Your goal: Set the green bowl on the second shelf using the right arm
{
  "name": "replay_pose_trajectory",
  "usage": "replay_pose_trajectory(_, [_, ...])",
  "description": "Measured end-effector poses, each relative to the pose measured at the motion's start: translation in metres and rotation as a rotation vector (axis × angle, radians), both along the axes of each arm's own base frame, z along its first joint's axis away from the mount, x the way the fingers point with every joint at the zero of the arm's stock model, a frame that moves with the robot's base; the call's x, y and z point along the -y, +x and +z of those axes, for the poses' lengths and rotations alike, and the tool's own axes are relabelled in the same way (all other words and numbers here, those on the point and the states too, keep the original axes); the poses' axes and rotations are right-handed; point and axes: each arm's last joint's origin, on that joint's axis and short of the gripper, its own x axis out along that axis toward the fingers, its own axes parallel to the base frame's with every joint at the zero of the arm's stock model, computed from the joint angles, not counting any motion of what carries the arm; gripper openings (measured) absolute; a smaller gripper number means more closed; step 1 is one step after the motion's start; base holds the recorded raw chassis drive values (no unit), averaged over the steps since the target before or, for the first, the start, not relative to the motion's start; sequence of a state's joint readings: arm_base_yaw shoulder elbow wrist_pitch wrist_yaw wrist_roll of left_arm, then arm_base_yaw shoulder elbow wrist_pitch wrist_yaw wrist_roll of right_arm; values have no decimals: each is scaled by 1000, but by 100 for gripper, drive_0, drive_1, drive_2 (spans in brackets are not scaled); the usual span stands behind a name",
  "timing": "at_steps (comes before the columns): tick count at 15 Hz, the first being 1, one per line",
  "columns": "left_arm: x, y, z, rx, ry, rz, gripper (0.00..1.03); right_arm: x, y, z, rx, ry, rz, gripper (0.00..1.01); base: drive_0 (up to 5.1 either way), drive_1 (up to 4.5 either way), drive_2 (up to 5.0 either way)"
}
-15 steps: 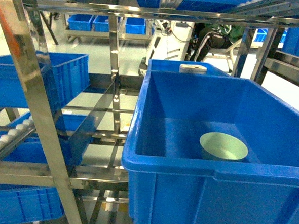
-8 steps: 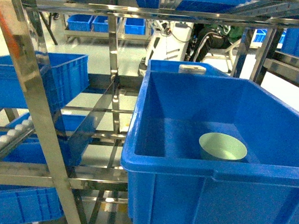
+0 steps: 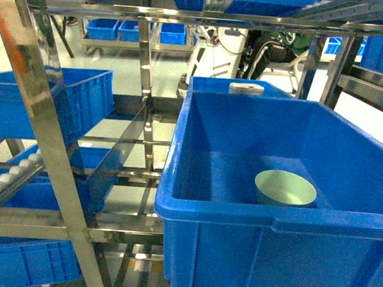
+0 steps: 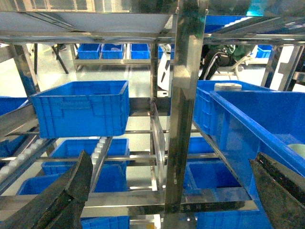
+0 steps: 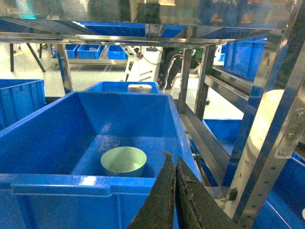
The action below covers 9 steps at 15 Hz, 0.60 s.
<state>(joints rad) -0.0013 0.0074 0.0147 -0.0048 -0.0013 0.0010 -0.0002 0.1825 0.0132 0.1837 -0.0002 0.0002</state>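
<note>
While the bowl [image 3: 285,187] sits upright, mouth up, on the crate [image 3: 239,215] floor, the right gripper [image 5: 175,191] is pinched closed, empty; the left gripper [image 4: 169,191] gapes wide.

Overall light: bright, even, cool indoor light from above; the pale floor behind the rack reads almost white.
Glare: strong on the steel upright [image 3: 45,141] in the head view, with an orange-red smear near its top; the post [image 4: 183,105] in the left wrist view gleams in streaks.
Shadow: soft and shallow inside the blue crate [image 3: 239,215]; the green bowl [image 3: 285,187] casts only a faint dark edge.
Colour: saturated blue with a slight cyan cast.
Focus: background is soft and noisy; both wrist views blur the near gripper fingers [image 5: 167,200] into dark shapes.
Distortion: mild bending of rails towards the frame edges.
</note>
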Motion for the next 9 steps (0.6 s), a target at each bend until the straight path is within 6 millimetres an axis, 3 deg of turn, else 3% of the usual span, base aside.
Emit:
replay_pose_trajectory(3, [0,0,0,0,0,2,98,0,-11,-5,-30,0,0,2,0,0,0])
replay_pose_trajectory(9, [0,0,0,1,0,0,98,0,-12,-4,-20,0,0,2,0,0,0])
